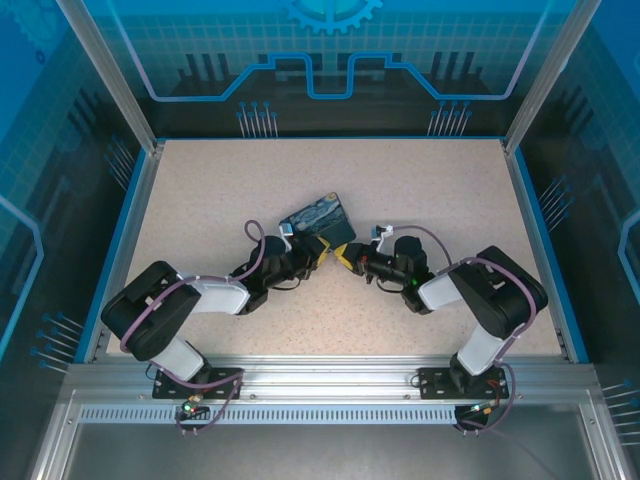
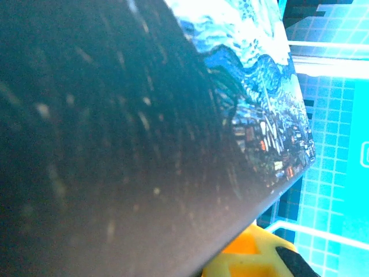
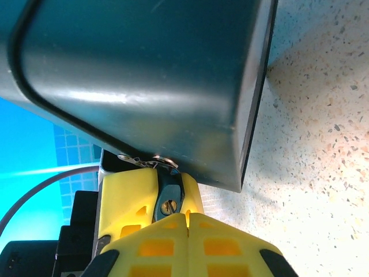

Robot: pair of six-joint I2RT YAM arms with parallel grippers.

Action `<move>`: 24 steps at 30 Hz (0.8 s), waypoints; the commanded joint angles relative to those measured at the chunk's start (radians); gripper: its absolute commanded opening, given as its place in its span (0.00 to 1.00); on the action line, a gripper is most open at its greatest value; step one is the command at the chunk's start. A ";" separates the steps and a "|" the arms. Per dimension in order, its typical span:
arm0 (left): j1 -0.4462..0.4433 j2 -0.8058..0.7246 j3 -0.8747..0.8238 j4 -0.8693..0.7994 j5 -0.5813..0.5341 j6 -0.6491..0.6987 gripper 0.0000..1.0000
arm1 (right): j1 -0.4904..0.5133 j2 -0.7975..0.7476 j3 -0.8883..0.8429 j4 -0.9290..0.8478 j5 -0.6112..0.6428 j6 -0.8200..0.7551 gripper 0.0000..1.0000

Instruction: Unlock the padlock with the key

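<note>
The padlock (image 1: 318, 220) is held tilted above the middle of the table (image 1: 430, 190), pinched across its body by the left gripper (image 1: 314, 247). In front of it the tips of the right gripper (image 3: 188, 222) are pressed together, with no key to be seen between them. Whether the blade is seated in the keyway cannot be told.

A turn applied off-axis is judged likely to bind or bend so thin a key, or to twist it out of the tips. Under that torque the padlock's smooth sides could also slide between the left fingers (image 2: 248, 262).

The padlock is a small dark teal block with a brass keyhole, at the edge of a box with a glossy printed face of blue and yellow swirls and satin black sides, finely scuffed. The fingers are moulded from yellow plastic with cut-out pockets. The table is surfaced in a pale, speckled, stone-like material.
</note>
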 commanded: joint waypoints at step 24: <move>-0.034 -0.047 0.034 0.160 0.134 -0.031 0.00 | -0.031 -0.040 0.076 -0.159 -0.026 -0.192 0.00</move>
